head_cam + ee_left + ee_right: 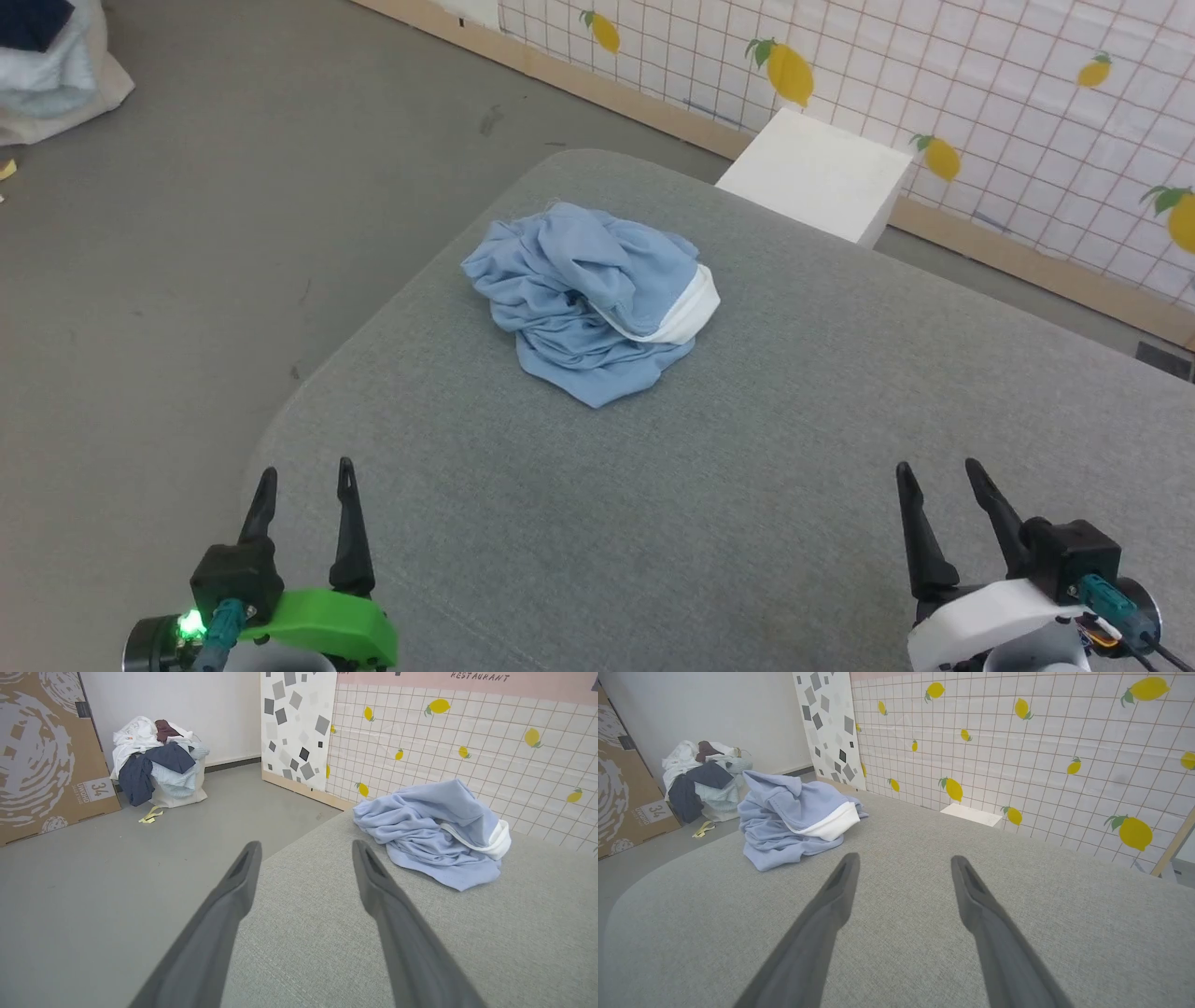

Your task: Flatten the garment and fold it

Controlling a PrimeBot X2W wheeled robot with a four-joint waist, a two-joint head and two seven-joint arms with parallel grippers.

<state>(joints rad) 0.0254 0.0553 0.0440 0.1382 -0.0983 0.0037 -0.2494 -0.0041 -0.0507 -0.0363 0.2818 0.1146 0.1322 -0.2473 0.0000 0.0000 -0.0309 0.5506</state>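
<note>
The light blue garment [583,299] lies crumpled in a heap on the far left part of the grey table [747,485], a white band curling along its right side. The left wrist view has this garment [430,833] at the upper right; the right wrist view has the garment [784,816] at the upper left. My left gripper [306,474] is open at the table's near left corner, well short of the heap. My right gripper [936,472] is open at the near right, nothing between its fingers.
A white box [817,173] stands on the floor behind the table, by a lemon-patterned wall [980,84]. A pile of other clothes [156,760] sits on the grey floor beside a cardboard panel [42,751]. Bare table surface stretches between the grippers and the heap.
</note>
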